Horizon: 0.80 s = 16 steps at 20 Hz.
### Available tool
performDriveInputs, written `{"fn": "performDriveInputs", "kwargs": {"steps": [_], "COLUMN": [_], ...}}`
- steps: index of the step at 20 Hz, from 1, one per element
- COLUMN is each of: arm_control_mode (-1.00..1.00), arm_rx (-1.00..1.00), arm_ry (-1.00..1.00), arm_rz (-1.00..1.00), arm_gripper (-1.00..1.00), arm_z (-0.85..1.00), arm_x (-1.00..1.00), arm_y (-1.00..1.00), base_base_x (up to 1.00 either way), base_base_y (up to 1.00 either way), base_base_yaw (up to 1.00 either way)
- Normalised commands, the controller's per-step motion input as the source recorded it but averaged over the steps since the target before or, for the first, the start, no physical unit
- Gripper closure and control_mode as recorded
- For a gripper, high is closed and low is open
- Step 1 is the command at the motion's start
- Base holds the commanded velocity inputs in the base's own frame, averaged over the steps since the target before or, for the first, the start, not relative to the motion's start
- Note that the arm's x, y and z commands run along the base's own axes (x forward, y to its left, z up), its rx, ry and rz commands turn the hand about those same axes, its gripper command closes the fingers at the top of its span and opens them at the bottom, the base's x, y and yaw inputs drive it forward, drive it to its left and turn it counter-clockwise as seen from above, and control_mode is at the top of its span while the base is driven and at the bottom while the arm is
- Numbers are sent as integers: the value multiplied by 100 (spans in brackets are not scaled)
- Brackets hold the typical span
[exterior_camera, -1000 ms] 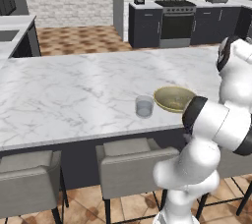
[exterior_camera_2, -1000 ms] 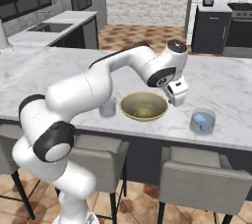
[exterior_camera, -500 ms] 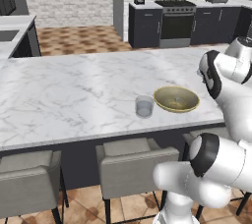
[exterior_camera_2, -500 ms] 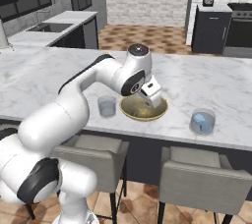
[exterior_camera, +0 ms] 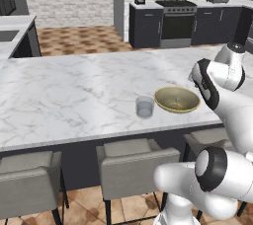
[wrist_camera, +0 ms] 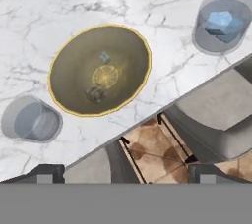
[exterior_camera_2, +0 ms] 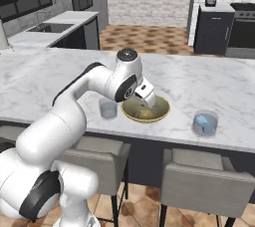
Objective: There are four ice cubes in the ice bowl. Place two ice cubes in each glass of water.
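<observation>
Blue ice cubes [wrist_camera: 220,23] are seen in one glass [wrist_camera: 222,21]; two lie in the ice bowl [wrist_camera: 100,70]. Spread wide, the end effector [exterior_camera_2: 146,100] has been swung over it.

bare counter [exterior_camera: 74,91] around bowl [wrist_camera: 69,61], glasses [wrist_camera: 30,120] flanking

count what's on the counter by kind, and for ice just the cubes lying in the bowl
glasses: 2
bowl: 1
ice cubes in the bowl: 2
total: 5
</observation>
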Motion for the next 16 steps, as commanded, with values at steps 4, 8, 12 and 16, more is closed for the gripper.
{"fn": "performDriveInputs", "kwargs": {"steps": [4,8,12,16], "arm_control_mode": [-100,-100,-100,-100], "arm_rx": [0,-5,-13,-9], "arm_ry": [0,4,10,13], "arm_rz": [14,12,11,6], "arm_gripper": [-100,-100,-100,-100], "arm_z": [0,-1,-12,-25], "arm_x": [23,24,21,11], "arm_y": [13,22,24,16], "base_base_x": [0,0,0,0], "base_base_y": [0,0,0,0], "base_base_yaw": [0,0,0,0]}}
